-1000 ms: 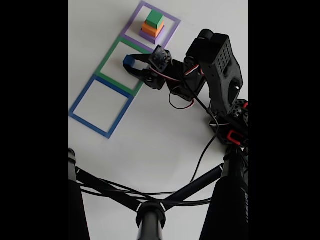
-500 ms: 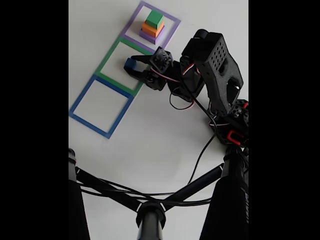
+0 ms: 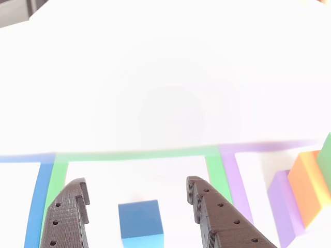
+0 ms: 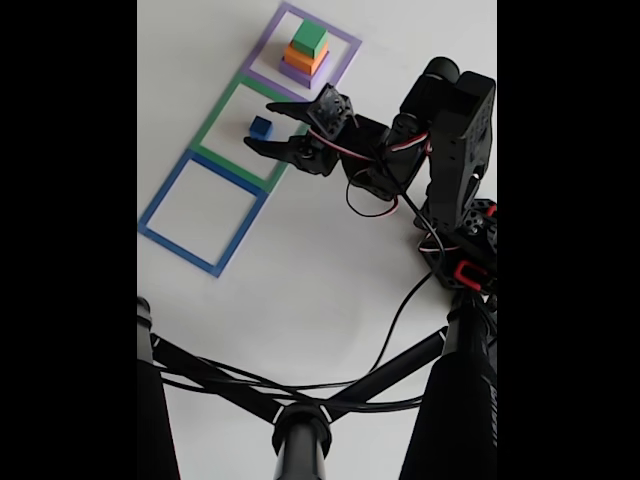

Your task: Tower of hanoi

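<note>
The small blue cube [image 4: 261, 127] rests on the table inside the green square outline [image 4: 212, 128]. My gripper [image 4: 258, 124] is open, with one finger on each side of the cube and a gap to each. The other view shows the blue cube [image 3: 140, 222] low between the dark fingers [image 3: 67, 217], the gripper [image 3: 135, 182] spread wide. The remaining tower stands inside the purple outline [image 4: 345, 60]: a green block [image 4: 309, 38] on an orange block [image 4: 303, 58] on a purple slab [image 4: 295, 72]. At the right edge of the other view the same stack shows as the purple slab [image 3: 282, 206] and orange block [image 3: 307, 186].
A blue square outline [image 4: 160, 205] lies at the near end of the row of three. The arm's base [image 4: 465, 250] and cables stand to the right. Black stand rods [image 4: 300, 410] cross the bottom of the fixed view.
The gripper was shut on the blue cube above the green outline. It has opened, the cube now sits on the table, and the upper arm has swung back to the right.
</note>
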